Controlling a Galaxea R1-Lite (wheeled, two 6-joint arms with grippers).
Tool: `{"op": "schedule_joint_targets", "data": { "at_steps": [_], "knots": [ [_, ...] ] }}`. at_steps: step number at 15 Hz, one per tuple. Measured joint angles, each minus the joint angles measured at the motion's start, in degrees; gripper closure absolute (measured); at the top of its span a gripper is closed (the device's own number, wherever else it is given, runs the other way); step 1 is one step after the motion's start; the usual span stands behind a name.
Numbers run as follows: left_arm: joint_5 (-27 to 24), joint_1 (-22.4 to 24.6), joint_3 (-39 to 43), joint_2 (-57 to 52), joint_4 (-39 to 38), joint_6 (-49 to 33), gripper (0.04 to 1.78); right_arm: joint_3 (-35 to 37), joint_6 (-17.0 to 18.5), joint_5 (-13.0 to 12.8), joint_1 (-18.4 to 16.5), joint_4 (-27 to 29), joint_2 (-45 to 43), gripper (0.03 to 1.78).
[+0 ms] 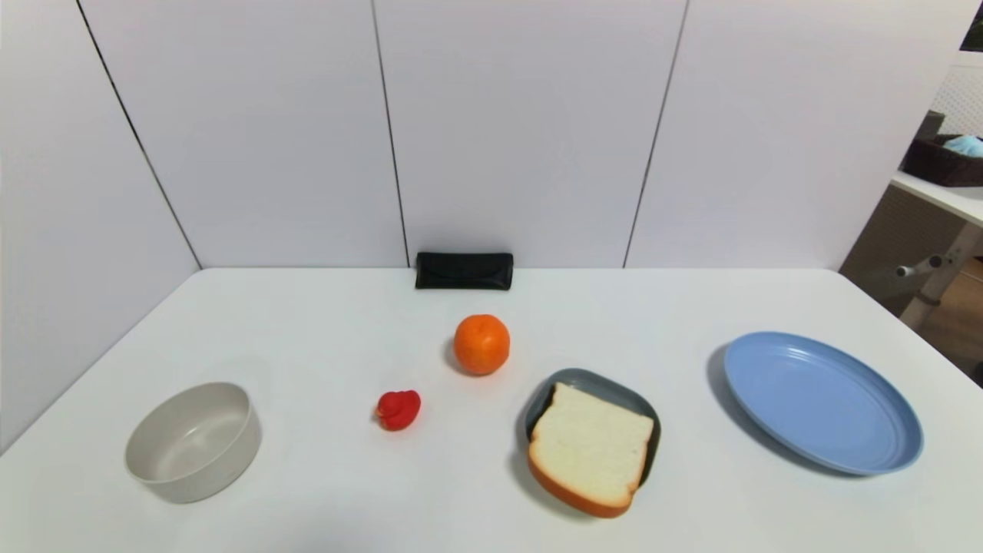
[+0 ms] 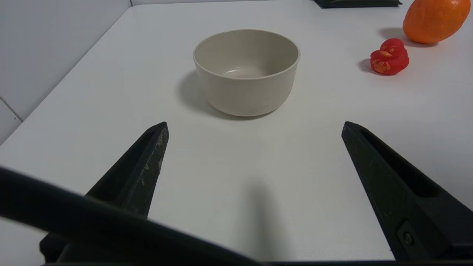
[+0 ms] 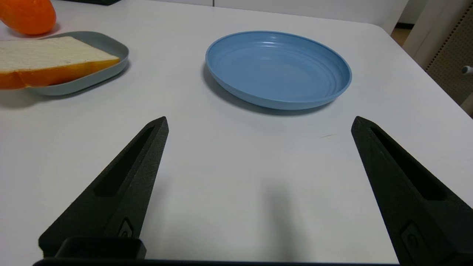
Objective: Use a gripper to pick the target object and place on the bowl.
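The toast slice, cream face with orange-brown crust, lies on a shallow grey-blue square dish at the front middle right; it also shows in the right wrist view. The beige-grey bowl stands empty at the front left, and shows in the left wrist view. Neither gripper shows in the head view. My left gripper is open and empty, just short of the bowl. My right gripper is open and empty, short of the blue plate, with the toast off to one side.
A large blue round plate sits at the right. An orange fruit and a small red toy duck lie mid-table between bowl and dish. A black case rests against the back wall. White walls close the back and left.
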State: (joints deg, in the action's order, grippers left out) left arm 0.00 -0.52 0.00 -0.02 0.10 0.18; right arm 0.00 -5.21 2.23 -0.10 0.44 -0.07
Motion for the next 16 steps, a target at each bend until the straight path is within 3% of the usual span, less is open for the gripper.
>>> {"op": "schedule_joint_targets", "data": {
  "at_steps": [11,16],
  "knots": [
    [-0.1,0.0,-0.9,0.2,0.9,0.7,0.13,0.0,0.0,0.0,0.0,0.0,0.0,0.10],
    [-0.3,0.0,-10.3,3.6,9.4,12.6,0.13,0.0,0.0,0.0,0.0,0.0,0.0,0.10]
  ]
}}
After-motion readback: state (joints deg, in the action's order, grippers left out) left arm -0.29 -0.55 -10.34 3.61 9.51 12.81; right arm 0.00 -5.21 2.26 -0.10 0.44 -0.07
